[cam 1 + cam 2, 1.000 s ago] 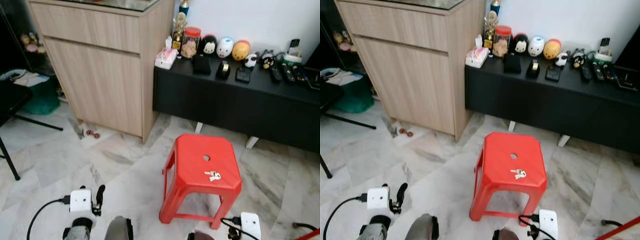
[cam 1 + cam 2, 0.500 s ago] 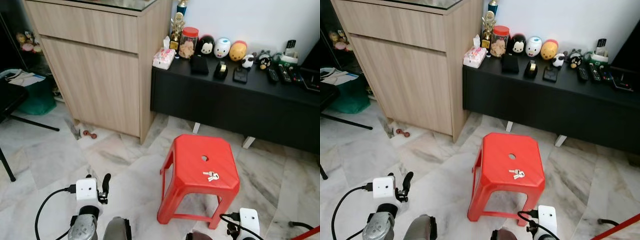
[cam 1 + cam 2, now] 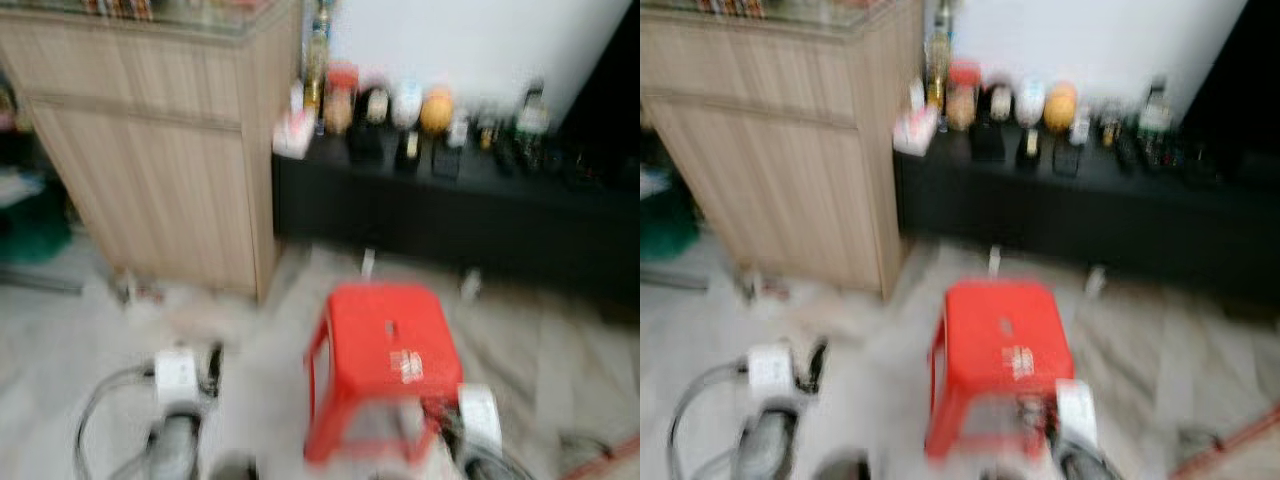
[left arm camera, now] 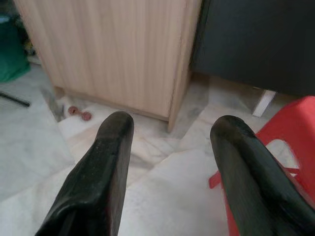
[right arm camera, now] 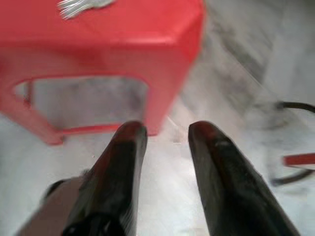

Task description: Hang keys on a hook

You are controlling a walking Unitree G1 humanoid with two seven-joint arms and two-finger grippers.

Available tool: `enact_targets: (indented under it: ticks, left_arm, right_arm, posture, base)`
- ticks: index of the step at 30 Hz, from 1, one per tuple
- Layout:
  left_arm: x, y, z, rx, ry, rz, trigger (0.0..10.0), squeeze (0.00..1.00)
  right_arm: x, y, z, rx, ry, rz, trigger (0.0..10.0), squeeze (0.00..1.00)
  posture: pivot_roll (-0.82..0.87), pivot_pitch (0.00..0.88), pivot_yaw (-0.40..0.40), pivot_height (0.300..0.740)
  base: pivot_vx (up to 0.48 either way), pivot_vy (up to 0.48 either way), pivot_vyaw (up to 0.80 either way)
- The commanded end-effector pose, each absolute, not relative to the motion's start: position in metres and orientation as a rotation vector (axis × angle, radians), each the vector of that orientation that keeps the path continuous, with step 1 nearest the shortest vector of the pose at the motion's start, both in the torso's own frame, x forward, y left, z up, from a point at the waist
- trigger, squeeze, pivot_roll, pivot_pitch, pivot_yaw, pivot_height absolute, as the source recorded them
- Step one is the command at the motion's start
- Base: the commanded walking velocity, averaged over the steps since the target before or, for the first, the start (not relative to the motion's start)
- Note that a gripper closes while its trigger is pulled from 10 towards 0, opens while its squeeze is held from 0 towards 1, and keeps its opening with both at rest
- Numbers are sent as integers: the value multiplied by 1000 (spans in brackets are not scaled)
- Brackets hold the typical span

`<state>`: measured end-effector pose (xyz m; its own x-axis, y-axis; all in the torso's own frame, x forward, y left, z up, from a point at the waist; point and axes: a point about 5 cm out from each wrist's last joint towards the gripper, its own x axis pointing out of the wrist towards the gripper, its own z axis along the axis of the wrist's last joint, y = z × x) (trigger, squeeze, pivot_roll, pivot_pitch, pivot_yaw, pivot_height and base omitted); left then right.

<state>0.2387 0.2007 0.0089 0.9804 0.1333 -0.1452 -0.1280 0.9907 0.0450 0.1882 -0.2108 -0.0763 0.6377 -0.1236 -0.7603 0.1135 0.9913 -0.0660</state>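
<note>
One bunch of keys lies on the seat of one red stool, with one tool on each side of it, both empty with fingers spread. The left tool faces a wooden cabinet. The right tool faces the stool's side; the head views are blurred.

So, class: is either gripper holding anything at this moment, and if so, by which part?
Nothing is held. The left gripper and right gripper are both open and empty; the keys lie on the red stool.
</note>
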Motion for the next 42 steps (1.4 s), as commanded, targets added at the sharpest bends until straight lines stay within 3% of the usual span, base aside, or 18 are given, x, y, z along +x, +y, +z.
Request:
enact_targets:
  ticks: [1,12,22,33,42]
  left_arm:
    - [239,207,8,26,165,155,10000,0]
    - [234,206,5,23,172,151,10000,0]
    - [229,203,1,21,189,139,10000,0]
    - [237,200,5,6,182,134,10000,0]
    - [240,196,8,-3,168,133,10000,0]
  right_arm:
    - [193,-206,-75,6,862,-137,10000,0]
    - [195,-204,-74,-3,854,-119,10000,0]
    - [195,-208,-73,-11,850,-146,10000,0]
    - [232,-206,-52,-5,746,-80,10000,0]
    - [239,-200,-49,19,742,-67,10000,0]
  posture:
    - [37,0,-122,639]
    - [49,0,-131,639]
    - [42,0,-127,639]
    - [41,0,-128,639]
    - [43,2,-132,639]
  base:
    - [315,0,0]
    - [309,0,0]
    - [0,0,0]
    - [0,0,0]
    - [0,0,0]
